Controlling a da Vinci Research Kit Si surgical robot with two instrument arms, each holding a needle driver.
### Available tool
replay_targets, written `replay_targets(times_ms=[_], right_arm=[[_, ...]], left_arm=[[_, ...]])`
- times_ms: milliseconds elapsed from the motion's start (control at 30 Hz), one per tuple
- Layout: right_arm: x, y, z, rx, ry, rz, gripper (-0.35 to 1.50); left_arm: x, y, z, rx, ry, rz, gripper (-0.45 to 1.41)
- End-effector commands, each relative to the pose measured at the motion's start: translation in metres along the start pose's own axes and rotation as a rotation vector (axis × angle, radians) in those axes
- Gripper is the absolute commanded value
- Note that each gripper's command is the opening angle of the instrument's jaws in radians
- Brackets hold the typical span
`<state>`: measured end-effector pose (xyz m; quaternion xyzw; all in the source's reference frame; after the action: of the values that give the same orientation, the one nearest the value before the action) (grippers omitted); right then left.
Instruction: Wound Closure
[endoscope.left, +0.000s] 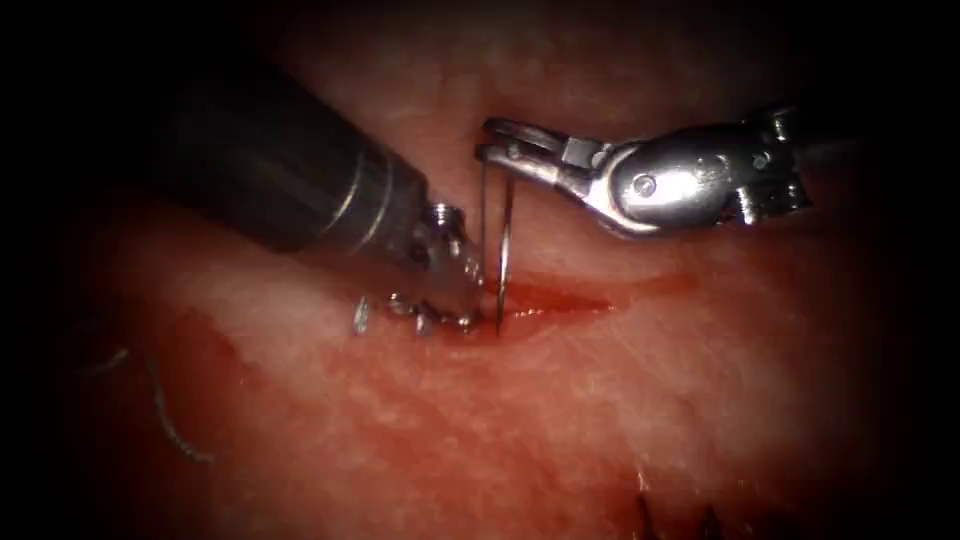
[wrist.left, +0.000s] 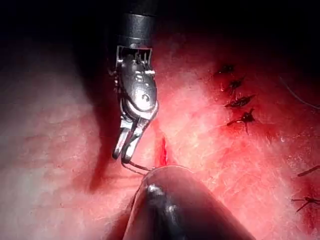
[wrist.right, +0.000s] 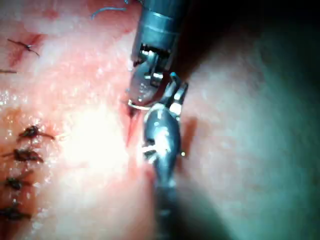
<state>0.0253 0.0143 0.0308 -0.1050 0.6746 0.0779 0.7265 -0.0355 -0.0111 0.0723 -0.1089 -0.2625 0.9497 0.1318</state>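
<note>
Nearest the endoscope, my left tool (endoscope.left: 440, 300) comes in from the upper left on its dark shaft, its tip pressed down at the left end of the cut (endoscope.left: 560, 297). Whether its jaws are parted or closed I cannot tell, nor whether they grip anything; the tip sits right against the tissue (endoscope.left: 620, 400), just beside the needle (endoscope.left: 503, 250).

That needle stands nearly upright between my two tools, its lower end touching the tissue at the cut's left end; how deep it goes I cannot make out. A thin line runs beside it, perhaps the thread, though I cannot be sure.

Further right, my right tool (endoscope.left: 500, 140) reaches in from the right, level above the cut, jaws slightly parted at the upper end of the needle. In the left wrist view this right tool (wrist.left: 125, 152) hangs down with the curved needle (wrist.left: 135, 167) at its jaw tips, close to the red cut (wrist.left: 162, 150).

Red fluid (endoscope.left: 590, 295) lines the cut to the right of the needle. Finished stitches (wrist.left: 239, 102) lie well apart from the cut in the left wrist view, and a loose thread end (endoscope.left: 175, 425) lies far left on the tissue.
</note>
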Motion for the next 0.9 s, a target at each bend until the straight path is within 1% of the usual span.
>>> replay_targets(times_ms=[33,300,367,500,800,900], right_arm=[[-0.0004,-0.0010,0.0009,0.005,0.005,-0.022,-0.35],[-0.0009,-0.0016,0.0011,0.008,0.013,-0.148,-0.35],[-0.0011,-0.0017,0.0011,0.005,0.014,-0.210,-0.35],[-0.0013,-0.0020,0.0010,0.007,0.022,-0.284,-0.35],[-0.0016,-0.0037,0.0008,-0.001,0.053,-0.413,-0.35],[-0.0016,-0.0047,0.0008,-0.006,0.068,-0.423,-0.35]], left_arm=[[-0.0002,0.0008,0.0007,-0.004,-0.002,0.003,-0.45],[-0.0009,0.0017,0.0002,-0.008,0.006,0.015,-0.45],[-0.0012,0.0022,-0.0002,-0.011,0.010,0.021,-0.45],[-0.0015,0.0028,-0.0007,-0.011,0.027,0.024,-0.45],[-0.0011,0.0034,-0.0022,-0.014,0.071,0.025,-0.45],[-0.0006,0.0032,-0.0029,-0.017,0.096,0.023,-0.45]])
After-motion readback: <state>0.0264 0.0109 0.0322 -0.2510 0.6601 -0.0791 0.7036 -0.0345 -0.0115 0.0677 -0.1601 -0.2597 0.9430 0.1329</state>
